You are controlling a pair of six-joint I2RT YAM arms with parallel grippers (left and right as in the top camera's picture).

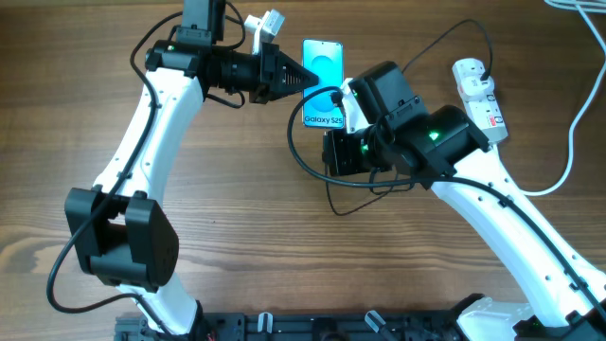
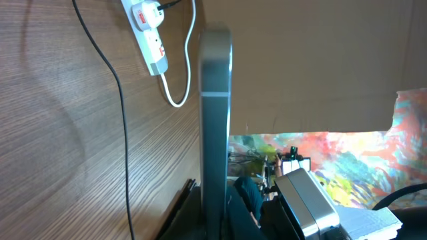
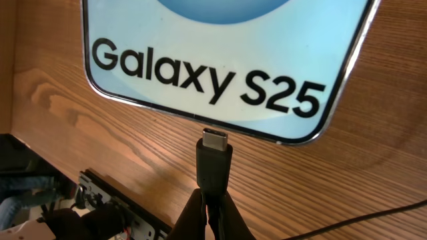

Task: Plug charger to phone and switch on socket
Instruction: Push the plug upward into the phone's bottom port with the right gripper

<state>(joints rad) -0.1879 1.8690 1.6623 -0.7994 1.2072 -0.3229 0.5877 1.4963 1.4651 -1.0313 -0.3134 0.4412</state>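
Note:
The phone [image 1: 322, 71] is held up over the table's middle back, turquoise screen up, with its "Galaxy S25" band toward the front. My left gripper [image 1: 301, 80] is shut on the phone's left edge; the left wrist view shows the phone [image 2: 216, 120] edge-on between the fingers [image 2: 215, 217]. My right gripper [image 3: 213, 207] is shut on the charger plug [image 3: 213, 157], whose metal tip sits just short of the phone's bottom edge [image 3: 220, 73]. The black cable [image 1: 327, 185] loops below the phone. The white socket [image 1: 478, 95] lies at the right back and also shows in the left wrist view [image 2: 148, 33].
A thick white cord [image 1: 578, 104] runs from the socket toward the right edge. A black cable [image 1: 445, 38] arcs from the socket toward the phone. A black rail [image 1: 284, 327] runs along the table's front edge.

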